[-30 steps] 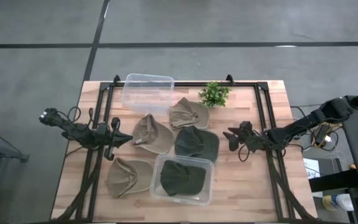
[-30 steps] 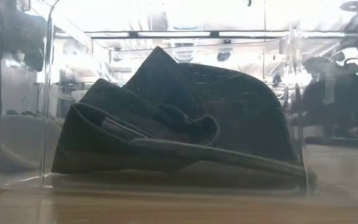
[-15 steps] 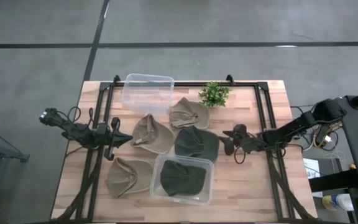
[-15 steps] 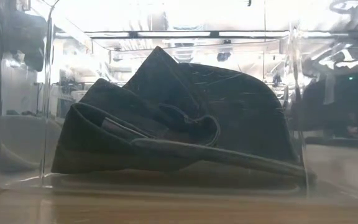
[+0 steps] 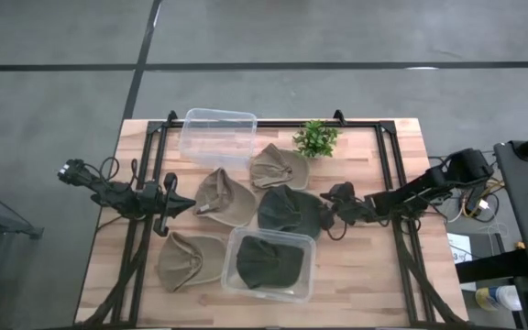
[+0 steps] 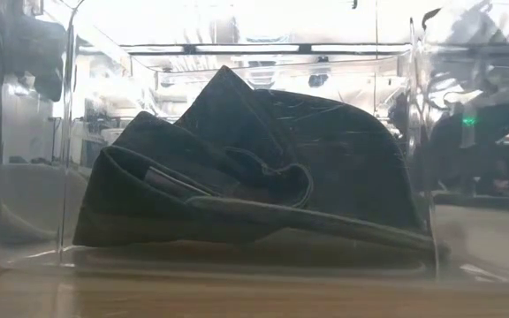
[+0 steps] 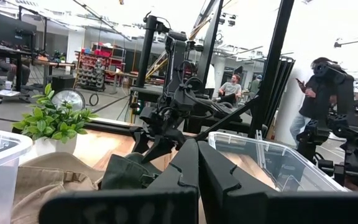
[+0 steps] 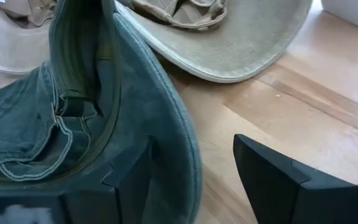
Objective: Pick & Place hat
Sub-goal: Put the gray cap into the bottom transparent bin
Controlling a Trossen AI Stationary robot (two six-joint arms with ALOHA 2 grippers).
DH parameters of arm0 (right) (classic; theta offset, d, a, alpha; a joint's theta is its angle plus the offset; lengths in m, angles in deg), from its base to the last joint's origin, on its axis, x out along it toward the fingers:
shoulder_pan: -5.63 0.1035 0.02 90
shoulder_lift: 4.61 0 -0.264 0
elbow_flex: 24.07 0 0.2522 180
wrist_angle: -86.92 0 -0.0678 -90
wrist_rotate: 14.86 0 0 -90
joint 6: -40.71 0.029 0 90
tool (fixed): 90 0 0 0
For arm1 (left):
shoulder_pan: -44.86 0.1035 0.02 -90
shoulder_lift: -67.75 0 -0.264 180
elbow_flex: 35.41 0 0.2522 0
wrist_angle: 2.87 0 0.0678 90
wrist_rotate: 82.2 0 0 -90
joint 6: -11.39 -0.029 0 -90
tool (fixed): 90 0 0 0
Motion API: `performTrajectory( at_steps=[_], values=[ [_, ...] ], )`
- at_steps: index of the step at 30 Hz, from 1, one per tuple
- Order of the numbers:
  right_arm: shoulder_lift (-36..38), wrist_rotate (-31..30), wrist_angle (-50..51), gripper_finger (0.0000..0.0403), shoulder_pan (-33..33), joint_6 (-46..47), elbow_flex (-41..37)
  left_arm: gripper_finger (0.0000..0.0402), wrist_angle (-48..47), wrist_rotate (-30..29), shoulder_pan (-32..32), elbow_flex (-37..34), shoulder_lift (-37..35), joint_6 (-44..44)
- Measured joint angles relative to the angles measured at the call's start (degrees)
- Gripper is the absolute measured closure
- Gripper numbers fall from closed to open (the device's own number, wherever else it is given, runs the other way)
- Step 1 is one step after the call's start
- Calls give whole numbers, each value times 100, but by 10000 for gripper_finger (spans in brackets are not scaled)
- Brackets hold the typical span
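Note:
A dark green hat (image 5: 288, 211) lies crown-down on the table's middle, inner side up; the right wrist view shows its brim (image 8: 166, 124). My right gripper (image 5: 331, 210) (image 8: 191, 144) is open at the hat's right edge. One finger is over the hat's inner side and the other over bare wood. A second dark green hat (image 5: 268, 261) (image 6: 254, 185) rests in the near clear bin (image 5: 308, 275). My left gripper (image 5: 180, 203) (image 7: 197, 163) is shut and waits left of the tan hats. My right gripper comes in low from the table's right with the dark green hat's brim edge (image 8: 188, 165) between its open fingers. One finger (image 8: 129, 174) overlaps the hat's inner side. I cannot tell whether it touches the cloth. The hat lies on the table.
Three tan hats (image 5: 225, 195) (image 5: 279, 167) (image 5: 189, 259) lie around the dark one. An empty clear bin (image 5: 218, 136) and a small green plant (image 5: 316, 137) stand near the far edge. Black frame rails (image 5: 381, 160) run along both sides. People show in the room behind.
My right gripper has moved toward the table's left, from beside the right rail to the dark green hat's right edge. Its fingers now stand astride the brim. The hats and bins have stayed where they were.

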Motion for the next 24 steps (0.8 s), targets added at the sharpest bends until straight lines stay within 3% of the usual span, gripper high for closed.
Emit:
performTrajectory(
  at_steps=[4,11,17,24],
  values=[
    [-86,58,6,235,-48,-53,77,401,0,-1,1,0,0,0],
    [138,59,135,379,-41,-254,79,401,-2,0,0,0,0,0],
    [753,-19,702,390,-41,-382,130,401,1,0,1,0,0,0],
    [1799,-208,2196,390,-41,-506,415,401,1,0,1,0,-1,0]
  ],
)
